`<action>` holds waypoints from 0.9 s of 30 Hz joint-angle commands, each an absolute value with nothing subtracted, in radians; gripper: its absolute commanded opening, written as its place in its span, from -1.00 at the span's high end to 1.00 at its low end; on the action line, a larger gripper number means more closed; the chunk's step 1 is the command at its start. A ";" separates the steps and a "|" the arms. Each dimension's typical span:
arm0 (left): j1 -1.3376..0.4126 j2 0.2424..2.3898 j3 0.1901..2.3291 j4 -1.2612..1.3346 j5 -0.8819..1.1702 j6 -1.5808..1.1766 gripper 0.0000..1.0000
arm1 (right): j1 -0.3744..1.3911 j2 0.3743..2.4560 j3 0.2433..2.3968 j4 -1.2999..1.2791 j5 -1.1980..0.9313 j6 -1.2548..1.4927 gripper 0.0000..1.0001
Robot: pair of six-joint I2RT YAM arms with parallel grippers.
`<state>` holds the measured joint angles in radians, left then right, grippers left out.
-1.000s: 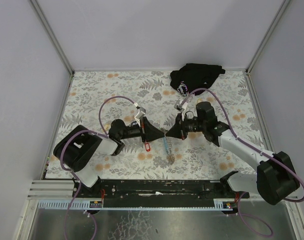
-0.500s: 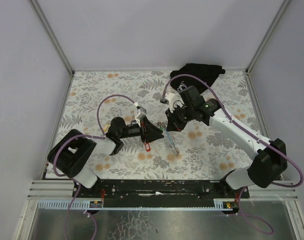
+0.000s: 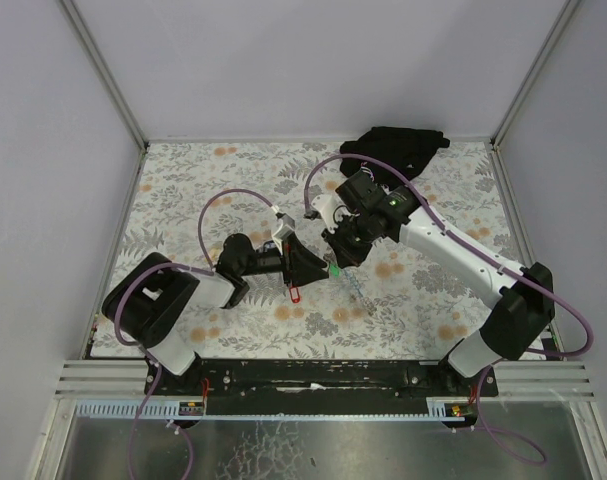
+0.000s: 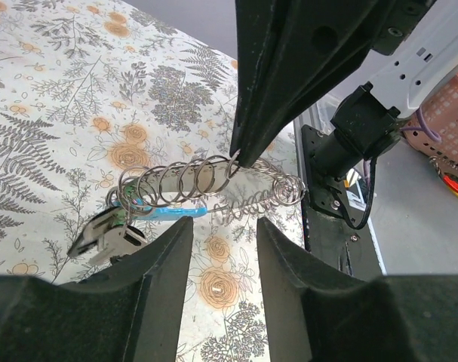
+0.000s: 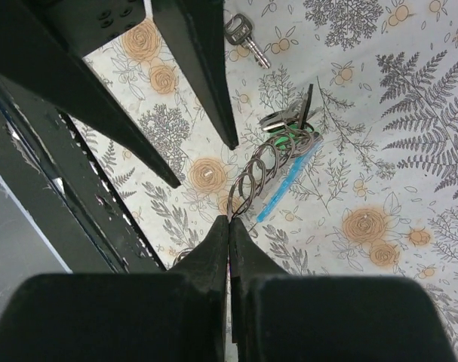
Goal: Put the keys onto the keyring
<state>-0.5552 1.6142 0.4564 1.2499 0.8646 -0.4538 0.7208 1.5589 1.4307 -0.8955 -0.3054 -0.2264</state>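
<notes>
The right gripper [image 5: 229,220] is closed, apparently pinching a middle loop of the keyring [image 5: 268,167], though the contact is hard to confirm. The left gripper [image 4: 223,226], jaws partly apart and empty, sits just short of the coil. A weak pinch could let it slip free.

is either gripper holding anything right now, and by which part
The right gripper, jaws shut, pinches one loop of the keyring's wire coil, about mid-coil. The left gripper, jaws open, holds nothing.
</notes>
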 commanded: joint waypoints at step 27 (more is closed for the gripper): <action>-0.555 1.727 0.495 1.525 0.916 -0.574 0.25 | 0.743 1.587 1.445 -0.863 -0.436 -0.380 1.00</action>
